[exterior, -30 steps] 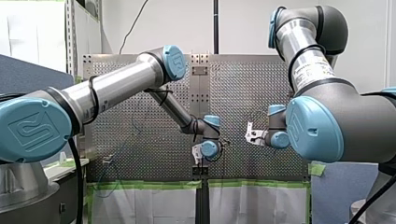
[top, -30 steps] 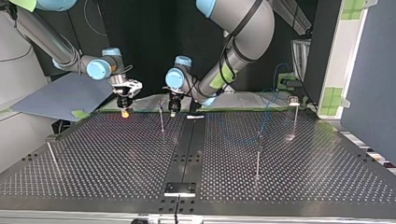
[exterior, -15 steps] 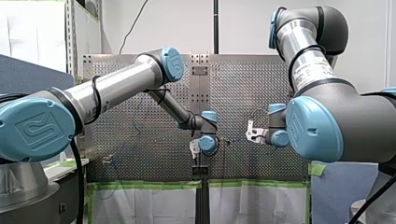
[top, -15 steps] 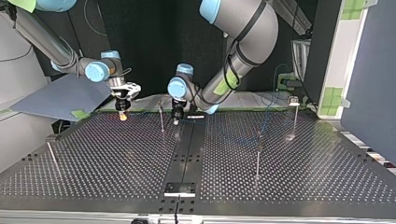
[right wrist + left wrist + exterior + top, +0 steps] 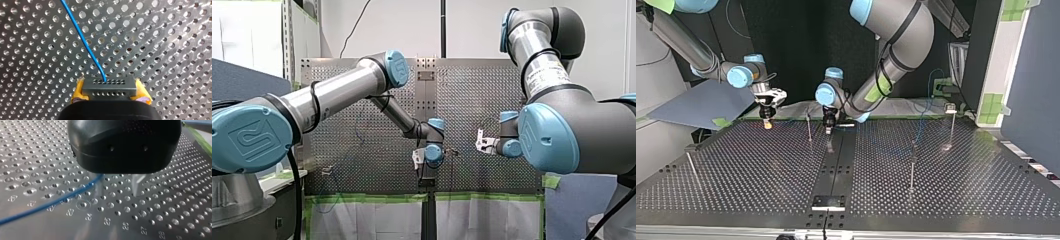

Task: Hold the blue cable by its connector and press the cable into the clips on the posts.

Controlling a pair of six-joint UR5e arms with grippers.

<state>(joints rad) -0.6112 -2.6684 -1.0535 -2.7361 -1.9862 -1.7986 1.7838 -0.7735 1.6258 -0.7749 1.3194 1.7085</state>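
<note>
My right gripper (image 5: 109, 93) is clamped on the dark connector (image 5: 110, 84), one yellow pad (image 5: 78, 92) pressed to each end of the block. The blue cable (image 5: 85, 42) leaves the connector's holed face and runs away ahead of me, above the perforated table (image 5: 162, 37).

My left gripper (image 5: 116, 186) hangs low over the table with its metal fingers (image 5: 136, 186) apart and bare plate showing between them. The cable comes in from the side and ends at the foot of one finger. The black gripper body hides that spot, so I cannot tell whether the finger touches it.

In the top view my left gripper stands just beside a thin post (image 5: 809, 127), with my right gripper on the post's other side. The clips there are too small to make out.
</note>
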